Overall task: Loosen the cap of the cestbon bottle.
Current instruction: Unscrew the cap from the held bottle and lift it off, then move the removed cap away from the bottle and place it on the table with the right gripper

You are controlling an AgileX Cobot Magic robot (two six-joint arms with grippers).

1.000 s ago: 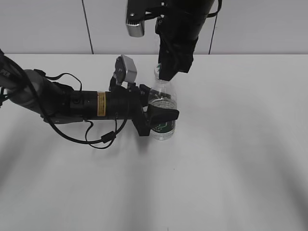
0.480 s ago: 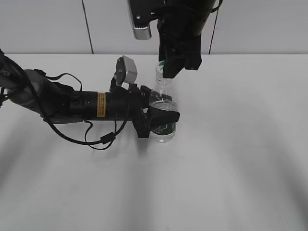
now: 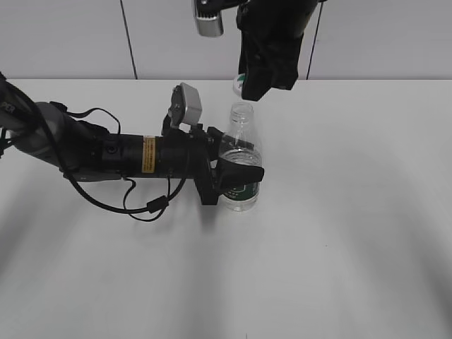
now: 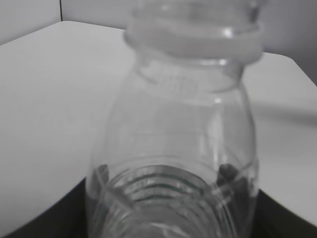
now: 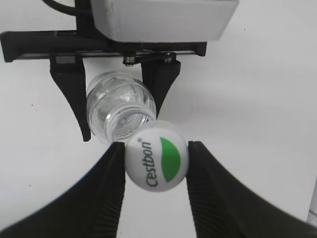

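The cestbon bottle stands upright on the white counter, and the left end effector squeezes it around its middle. The bottle's mouth is open, and a little water sits in the bottom. Above and behind it, the right end effector pinches the white cap, lifted clear of the bottle.

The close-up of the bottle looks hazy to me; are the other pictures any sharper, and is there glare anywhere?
Left wrist view: the cestbon bottle fills the frame, soft and out of focus, with small glints on its neck ring. Right wrist view: sharp enough to read the print on the cap held in the right gripper. Exterior view: evenly lit, soft shadows on the table, no strong glare.
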